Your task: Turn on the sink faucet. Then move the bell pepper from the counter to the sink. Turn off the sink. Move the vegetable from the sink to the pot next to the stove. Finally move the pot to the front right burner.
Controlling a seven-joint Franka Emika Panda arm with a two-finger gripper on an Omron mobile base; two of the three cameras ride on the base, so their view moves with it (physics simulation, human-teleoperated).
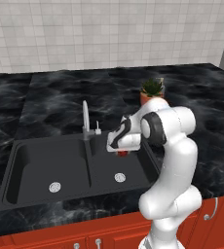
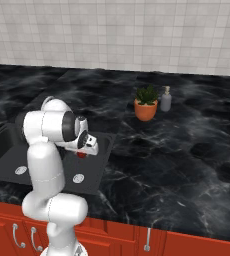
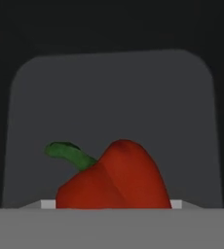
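Here the end effector (image 1: 122, 151) pinches the bell pepper (image 3: 114, 177) above the sink (image 1: 41, 160)

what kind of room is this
A kitchen, rendered rather than real by the look of it: a black double-basin sink with a gooseneck faucet set in a black marble-like counter, red cabinets below and a tiled wall behind.

Behind my bench: wall of pale square glazed tiles (image 1: 109, 34). Below it: red cabinet doors (image 2: 187, 245) with curved silver handles (image 2: 147, 239). Lighting even, soft.
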